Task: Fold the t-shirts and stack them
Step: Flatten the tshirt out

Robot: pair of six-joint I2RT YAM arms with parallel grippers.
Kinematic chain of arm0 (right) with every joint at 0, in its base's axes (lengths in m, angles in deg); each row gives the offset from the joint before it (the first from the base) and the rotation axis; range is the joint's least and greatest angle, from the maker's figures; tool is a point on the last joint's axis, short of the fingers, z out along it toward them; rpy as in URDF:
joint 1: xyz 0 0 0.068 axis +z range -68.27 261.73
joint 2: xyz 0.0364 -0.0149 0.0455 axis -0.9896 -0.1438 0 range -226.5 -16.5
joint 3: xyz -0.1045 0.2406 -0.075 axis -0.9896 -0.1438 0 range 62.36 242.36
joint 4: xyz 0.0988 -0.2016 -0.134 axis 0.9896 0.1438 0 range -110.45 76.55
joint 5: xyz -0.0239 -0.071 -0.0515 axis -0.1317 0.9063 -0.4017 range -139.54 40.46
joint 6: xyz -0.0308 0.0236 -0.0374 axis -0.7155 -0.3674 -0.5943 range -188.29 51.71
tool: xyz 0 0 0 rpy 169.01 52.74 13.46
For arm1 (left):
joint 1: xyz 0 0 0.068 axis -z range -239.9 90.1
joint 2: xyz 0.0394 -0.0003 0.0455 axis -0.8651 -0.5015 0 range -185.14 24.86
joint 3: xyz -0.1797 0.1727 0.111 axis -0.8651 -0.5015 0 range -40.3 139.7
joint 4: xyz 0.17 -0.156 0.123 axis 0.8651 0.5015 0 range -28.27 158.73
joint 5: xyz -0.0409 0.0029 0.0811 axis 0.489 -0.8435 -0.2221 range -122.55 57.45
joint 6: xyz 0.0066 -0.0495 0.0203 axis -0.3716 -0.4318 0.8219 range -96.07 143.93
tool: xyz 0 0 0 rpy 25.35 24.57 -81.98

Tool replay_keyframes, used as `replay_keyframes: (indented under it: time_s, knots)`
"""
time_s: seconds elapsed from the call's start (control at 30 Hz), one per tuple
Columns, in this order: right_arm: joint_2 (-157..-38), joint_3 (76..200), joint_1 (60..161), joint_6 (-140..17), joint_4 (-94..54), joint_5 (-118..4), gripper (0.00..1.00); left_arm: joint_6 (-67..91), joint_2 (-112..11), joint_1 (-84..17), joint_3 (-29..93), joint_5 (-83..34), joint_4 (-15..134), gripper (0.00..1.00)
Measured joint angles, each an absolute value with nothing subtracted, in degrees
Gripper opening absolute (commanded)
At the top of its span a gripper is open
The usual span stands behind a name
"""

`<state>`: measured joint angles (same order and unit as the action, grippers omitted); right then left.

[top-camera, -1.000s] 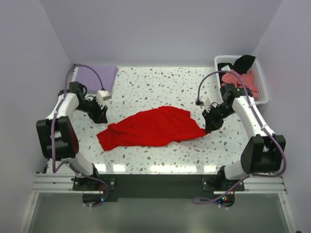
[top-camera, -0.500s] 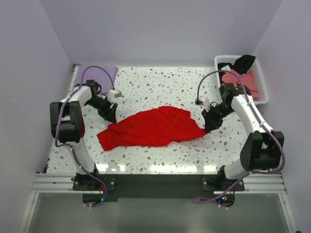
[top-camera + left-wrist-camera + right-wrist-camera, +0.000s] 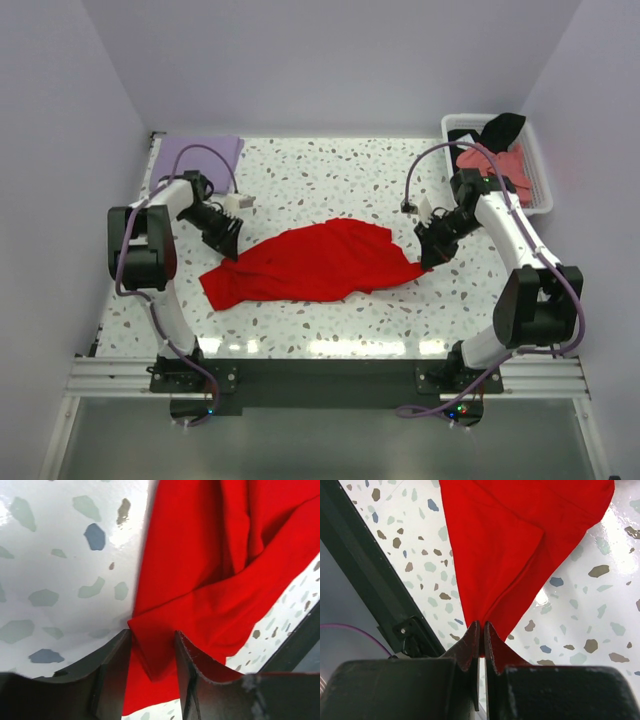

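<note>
A bright red t-shirt (image 3: 315, 262) lies crumpled across the middle of the speckled table. My left gripper (image 3: 228, 246) is down at its upper left edge. In the left wrist view the jaws of that gripper (image 3: 152, 650) stand apart, with a folded corner of the red cloth (image 3: 210, 555) between them. My right gripper (image 3: 428, 260) is shut on the shirt's right tip. The right wrist view shows this gripper (image 3: 482, 630) pinching the red cloth (image 3: 520, 540), which fans out from the closed fingers.
A lavender t-shirt (image 3: 200, 153) lies flat at the back left corner. At the back right stands a white basket (image 3: 541, 172) holding a salmon-pink shirt (image 3: 512, 160) and a black one (image 3: 503, 127). The table's dark front rail (image 3: 365, 565) shows near the right gripper.
My left gripper has swung right from the table's left side onto the red shirt's upper left edge. The right gripper and the shirt have stayed put.
</note>
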<state>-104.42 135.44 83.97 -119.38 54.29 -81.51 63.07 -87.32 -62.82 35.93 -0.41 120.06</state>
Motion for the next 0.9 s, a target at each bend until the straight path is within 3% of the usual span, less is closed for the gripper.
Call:
replay_keyframes:
  time_s: [0.33,0.5,0.9]
  knots:
    - [-104.4,135.4,84.0,-119.4,54.3,-81.0,0.00,64.5,-87.3,-62.4,36.0,4.7,123.2,0.26]
    - [-104.4,135.5,84.0,-119.3,54.3,-80.9,0.00,65.3,-87.2,-62.4,35.9,5.0,123.0,0.00]
    - [-104.6,141.4,84.0,-109.7,46.3,-82.5,0.00,66.5,-75.8,-69.8,38.8,9.2,119.7,0.00]
